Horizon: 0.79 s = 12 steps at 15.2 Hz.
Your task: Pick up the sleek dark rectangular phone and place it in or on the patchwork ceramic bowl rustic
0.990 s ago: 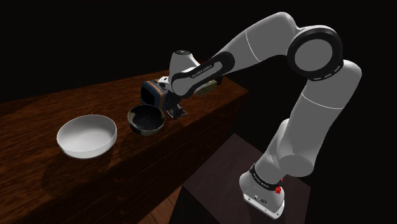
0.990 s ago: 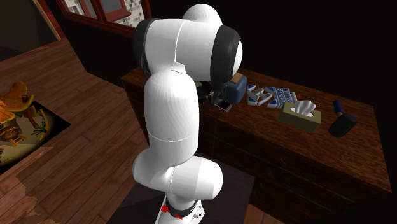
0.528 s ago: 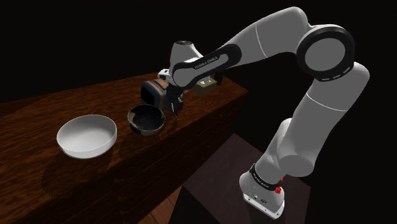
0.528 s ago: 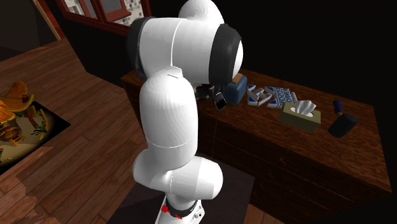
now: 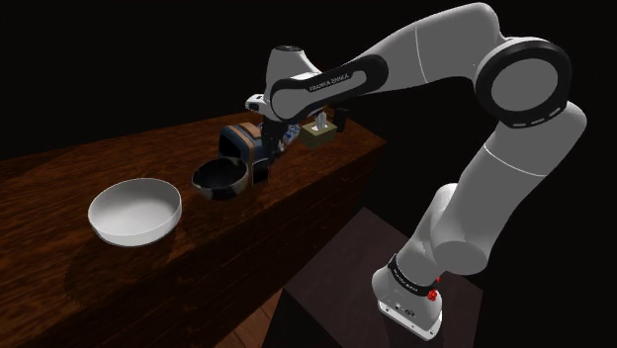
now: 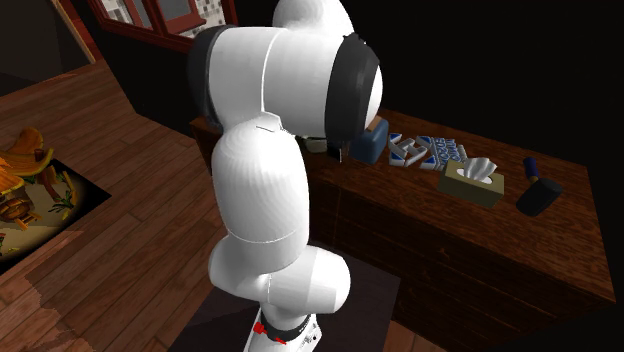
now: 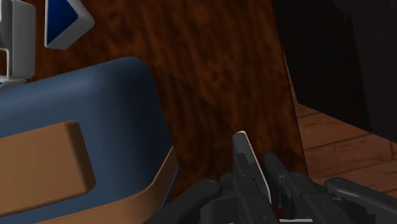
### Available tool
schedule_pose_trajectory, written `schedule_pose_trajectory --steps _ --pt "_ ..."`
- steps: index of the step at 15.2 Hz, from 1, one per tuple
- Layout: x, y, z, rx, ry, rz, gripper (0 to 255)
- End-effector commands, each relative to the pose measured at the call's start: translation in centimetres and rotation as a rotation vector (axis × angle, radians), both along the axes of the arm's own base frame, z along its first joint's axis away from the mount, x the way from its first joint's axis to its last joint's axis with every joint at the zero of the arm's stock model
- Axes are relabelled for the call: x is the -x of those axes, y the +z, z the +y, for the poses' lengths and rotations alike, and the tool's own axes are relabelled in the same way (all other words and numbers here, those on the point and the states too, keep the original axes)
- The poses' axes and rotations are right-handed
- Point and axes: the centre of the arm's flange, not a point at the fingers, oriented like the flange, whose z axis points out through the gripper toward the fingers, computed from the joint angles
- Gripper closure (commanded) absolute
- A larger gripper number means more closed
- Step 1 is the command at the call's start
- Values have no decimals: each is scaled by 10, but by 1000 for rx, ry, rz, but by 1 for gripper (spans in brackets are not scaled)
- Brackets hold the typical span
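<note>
Between the closed fingers of the gripper point(image 7: 257, 177) the dark phone point(image 7: 243, 156) is clasped edge-on above the wooden table point(image 7: 210, 76), beside a blue box point(image 7: 76, 146). Thin, stiff, slick and probably light, it suits a pinch across its flat faces. The dark bowl point(image 5: 220, 178) lies toward the shoulder view's left.

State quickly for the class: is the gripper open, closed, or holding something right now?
Gripper: closed, holding the dark phone edge-on.
</note>
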Motion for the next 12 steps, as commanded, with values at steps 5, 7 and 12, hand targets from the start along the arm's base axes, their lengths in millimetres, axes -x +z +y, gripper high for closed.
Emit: schedule_pose_trajectory --steps 5,7,12 --pt "1 32 -1 0 0 0 255" --pt "1 41 -1 0 0 0 255" --pt "-13 44 63 0 0 0 255"
